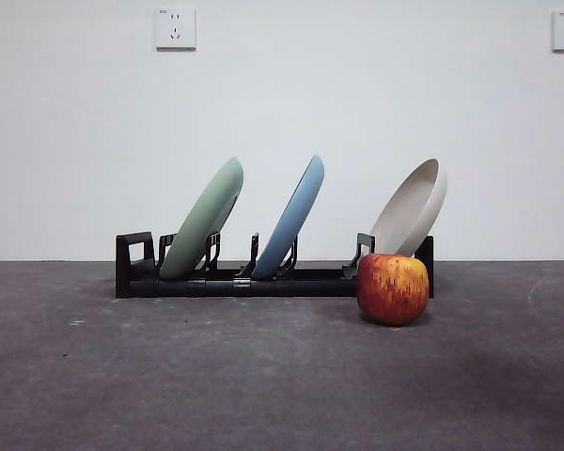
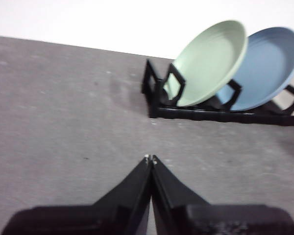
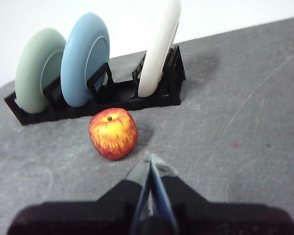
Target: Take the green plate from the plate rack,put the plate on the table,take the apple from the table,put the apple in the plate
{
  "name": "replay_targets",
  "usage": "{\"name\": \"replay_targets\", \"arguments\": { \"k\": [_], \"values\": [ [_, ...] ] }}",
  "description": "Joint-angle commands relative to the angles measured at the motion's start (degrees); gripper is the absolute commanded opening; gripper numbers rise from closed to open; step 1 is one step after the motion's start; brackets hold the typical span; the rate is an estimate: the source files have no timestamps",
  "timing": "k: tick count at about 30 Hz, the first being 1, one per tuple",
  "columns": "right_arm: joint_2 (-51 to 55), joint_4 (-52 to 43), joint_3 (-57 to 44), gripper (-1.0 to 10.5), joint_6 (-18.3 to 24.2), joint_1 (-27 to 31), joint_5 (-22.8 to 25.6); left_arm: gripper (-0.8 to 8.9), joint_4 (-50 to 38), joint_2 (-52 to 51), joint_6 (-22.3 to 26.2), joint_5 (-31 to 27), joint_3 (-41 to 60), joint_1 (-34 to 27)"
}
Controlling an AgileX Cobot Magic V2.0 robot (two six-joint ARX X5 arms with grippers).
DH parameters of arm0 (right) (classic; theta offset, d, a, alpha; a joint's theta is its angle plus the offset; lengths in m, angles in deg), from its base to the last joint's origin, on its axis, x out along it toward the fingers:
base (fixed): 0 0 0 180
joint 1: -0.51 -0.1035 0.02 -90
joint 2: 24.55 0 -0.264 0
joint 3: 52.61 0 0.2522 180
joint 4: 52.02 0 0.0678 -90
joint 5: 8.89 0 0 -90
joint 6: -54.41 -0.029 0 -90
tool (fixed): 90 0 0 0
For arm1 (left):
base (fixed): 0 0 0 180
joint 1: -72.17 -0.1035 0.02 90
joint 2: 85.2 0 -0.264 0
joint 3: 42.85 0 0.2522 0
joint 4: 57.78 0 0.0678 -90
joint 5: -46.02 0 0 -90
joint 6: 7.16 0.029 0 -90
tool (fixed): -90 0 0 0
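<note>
The green plate [image 1: 205, 218] leans in the left slot of the black plate rack [image 1: 263, 280], next to a light blue plate [image 1: 291, 216] and a cream-white plate [image 1: 412, 207]. The red apple [image 1: 393, 288] sits on the table [image 1: 169, 376] in front of the rack's right end. My left gripper [image 2: 150, 158] is shut and empty, above bare table short of the green plate [image 2: 208, 61] and rack [image 2: 220, 113]. My right gripper [image 3: 150, 159] is shut and empty, close to the apple [image 3: 112, 133]. Neither arm shows in the front view.
A white wall with two sockets [image 1: 175, 28] stands behind the rack. In the right wrist view the rack [image 3: 112, 98] holds the green plate [image 3: 36, 68], the blue plate [image 3: 83, 58] and the cream plate [image 3: 159, 49].
</note>
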Motion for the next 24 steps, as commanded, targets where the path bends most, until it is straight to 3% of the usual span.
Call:
{"name": "replay_targets", "arguments": {
  "k": [1, 5, 14, 21, 24],
  "values": [
    [-0.3, -0.4, 1.4, -0.1, -4.6, -0.1, -0.1, -0.08, -0.2, -0.2, -5.0, 3.0, -1.6, -0.2],
    [-2.2, 0.3, 5.0, -0.1, -5.2, -0.1, -1.6, -0.08, 1.3, 0.0, -7.5, 6.5, -5.8, -0.2],
    [-11.1, 6.3, 19.3, -0.1, -4.2, -0.1, -1.8, -0.08, 9.9, 6.0, -6.9, 14.8, -17.2, -0.2],
    [-21.4, 22.1, 34.8, -0.1, 3.6, -0.1, -11.4, -0.08, 15.9, 14.3, -3.8, 25.7, -26.6, -0.2],
    [-25.9, 30.4, 41.0, -0.1, 7.1, -0.1, -13.4, -0.08, 17.9, 18.0, -3.7, 30.8, -30.3, -0.1]
  ]
}}
